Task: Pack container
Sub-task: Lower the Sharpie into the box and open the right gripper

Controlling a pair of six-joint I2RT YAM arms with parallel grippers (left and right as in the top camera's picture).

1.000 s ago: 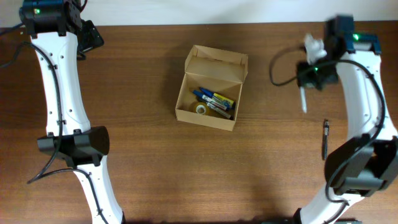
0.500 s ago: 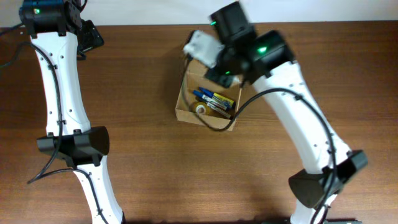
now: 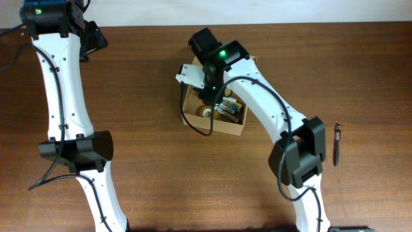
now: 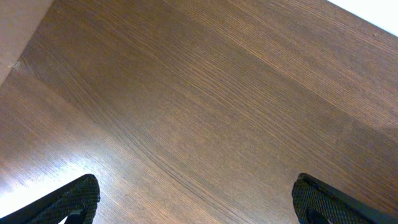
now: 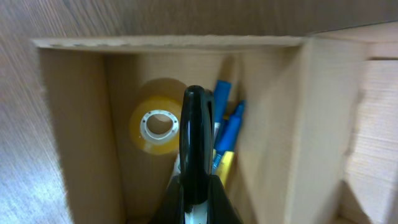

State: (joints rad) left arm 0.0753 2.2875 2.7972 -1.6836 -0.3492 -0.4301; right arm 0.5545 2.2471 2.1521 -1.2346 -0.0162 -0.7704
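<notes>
One marker, pinched in the right pincer, hangs inside the container, likely for dropping at twelve o'clock of the tape; the left pincer gapes wide, idle.

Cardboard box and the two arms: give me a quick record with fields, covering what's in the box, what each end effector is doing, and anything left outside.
box: open at the top
contents: yellowish tape roll, blue markers
right end effector: shut on what looks like a black pen, pointed into the box
left end effector: open, holding nothing, over the table, apart from the box
outside: one dark pen lying on the table, right of the box
</notes>
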